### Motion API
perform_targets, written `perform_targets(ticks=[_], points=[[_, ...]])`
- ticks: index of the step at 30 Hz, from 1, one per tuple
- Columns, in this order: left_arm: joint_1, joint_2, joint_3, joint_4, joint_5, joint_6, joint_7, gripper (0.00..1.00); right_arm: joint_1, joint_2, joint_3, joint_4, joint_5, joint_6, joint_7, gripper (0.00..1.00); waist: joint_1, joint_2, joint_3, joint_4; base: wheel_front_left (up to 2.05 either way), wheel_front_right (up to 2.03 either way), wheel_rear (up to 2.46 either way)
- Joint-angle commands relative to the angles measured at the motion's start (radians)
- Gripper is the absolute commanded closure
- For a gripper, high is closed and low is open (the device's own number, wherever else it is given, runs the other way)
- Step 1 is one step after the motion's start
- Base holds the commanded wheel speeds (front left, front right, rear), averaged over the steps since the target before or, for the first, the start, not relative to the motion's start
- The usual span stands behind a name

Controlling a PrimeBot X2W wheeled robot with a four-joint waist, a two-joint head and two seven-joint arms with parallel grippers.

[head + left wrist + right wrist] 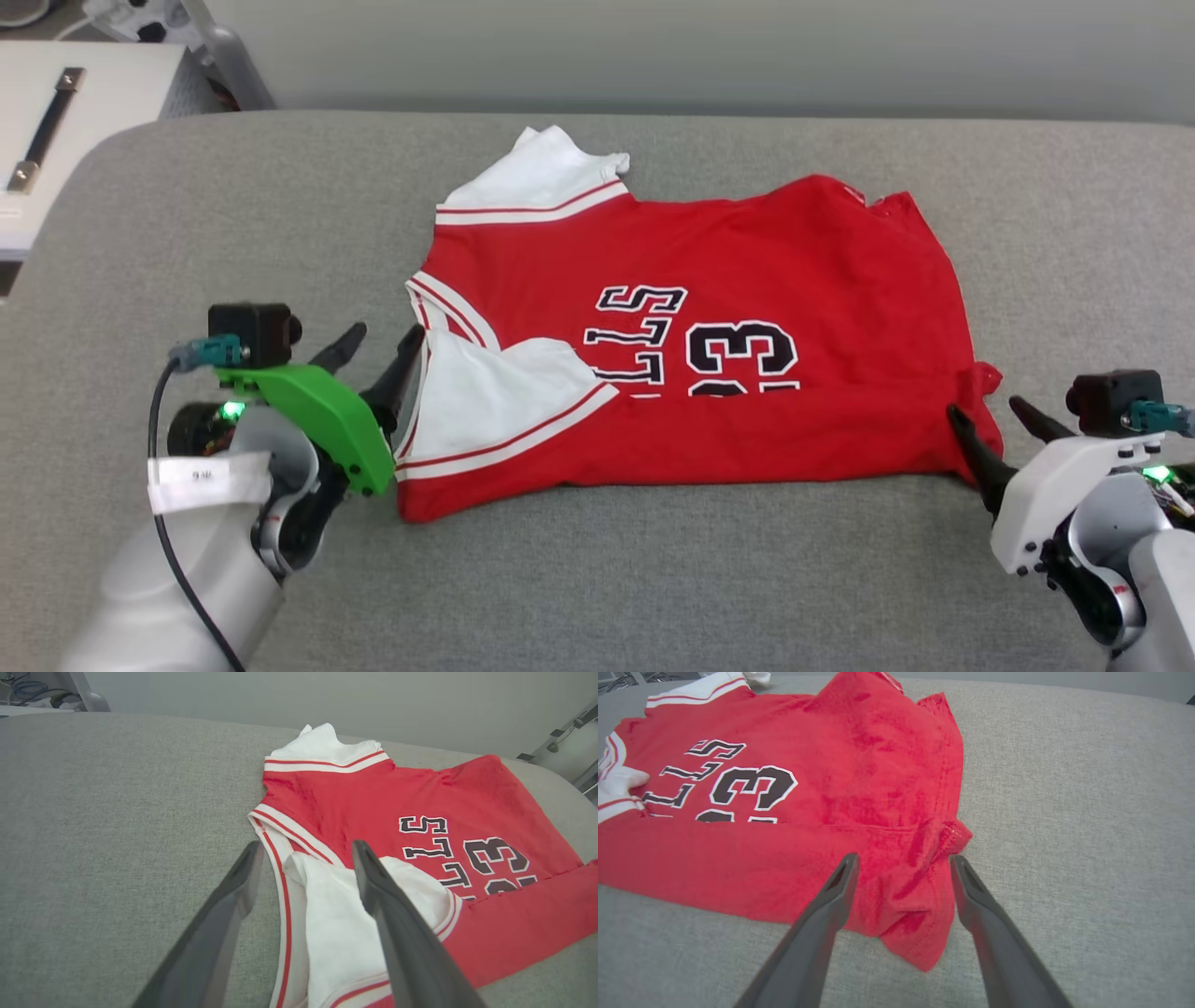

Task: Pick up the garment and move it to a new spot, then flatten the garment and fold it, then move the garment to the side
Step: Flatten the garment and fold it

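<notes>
Left pincer (385, 334) and right pincer (984, 408), both spread, flank one folded garment (747, 252).

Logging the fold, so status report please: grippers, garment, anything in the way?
Left gripper open at sleeve end. Right gripper open at hem corner. Garment flat, near edge folded over. Nothing blocking.

Head view high, facing down, wrist views low, close, opposite ends, all share the garment (747, 243)

Folded garment (747, 243) on grey fabric surface (233, 233)
</notes>
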Motion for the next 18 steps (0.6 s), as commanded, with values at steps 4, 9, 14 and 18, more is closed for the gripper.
perform_targets(ticks=[4,9,14,18], points=[[0.105,0.019,0.024,-0.102,-0.053,0.073,0.02,0.0,0.076,0.007,-0.048,-0.092,-0.007,-0.002,0.122,0.0,0.0,-0.0001,-0.048,0.016,0.0,0.0,0.0],[0.217,0.054,0.023,-0.243,-0.09,0.185,0.095,0.0,0.153,0.034,-0.107,-0.214,-0.022,-0.002,0.281,0.0,0.0,-0.0001,-0.05,0.015,0.0,0.0,0.0],[0.29,0.091,0.018,-0.386,-0.091,0.299,0.145,0.0,0.215,0.072,-0.165,-0.327,-0.063,-0.002,0.435,0.0,0.0,-0.0001,-0.029,0.01,0.0,0.0,0.0],[0.314,0.124,0.002,-0.445,-0.086,0.357,0.202,0.0,0.231,0.099,-0.191,-0.398,-0.094,-0.002,0.495,0.0,0.0,-0.0001,-0.003,0.002,0.0,0.0,0.0]])
